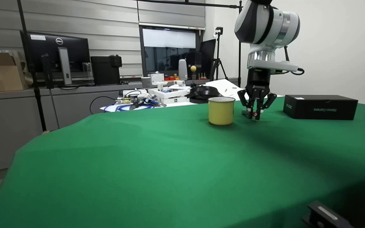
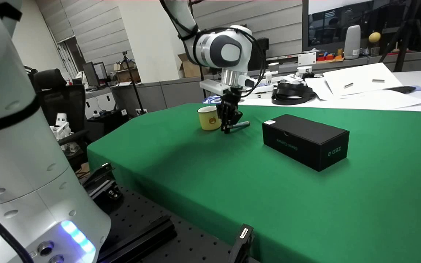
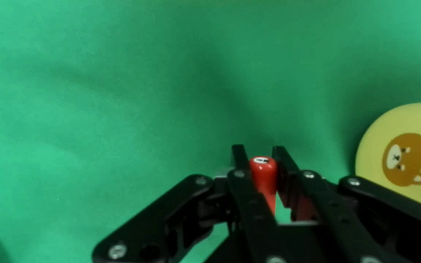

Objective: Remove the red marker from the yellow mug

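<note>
The yellow mug [image 1: 220, 111] stands upright on the green cloth in both exterior views [image 2: 207, 118]. Its dog-printed side shows at the right edge of the wrist view [image 3: 371, 164]. My gripper [image 3: 258, 154] is beside the mug, pointing down. Its fingers are shut on the red marker [image 3: 264, 175], with the rounded red end showing between the fingertips. In an exterior view the gripper [image 1: 254, 117] is low, close to the cloth, and a bit of red shows between the fingers. The rest of the marker shows as a grey barrel reaching out from the fingers. I cannot tell whether it touches the cloth.
The thin grey stick-like thing [image 2: 240, 124] against the gripper is the marker's barrel. A black rectangular box [image 2: 305, 140] stands on the far side of the gripper from the mug. The cloth's table edge [image 2: 181, 197] runs near the robot base.
</note>
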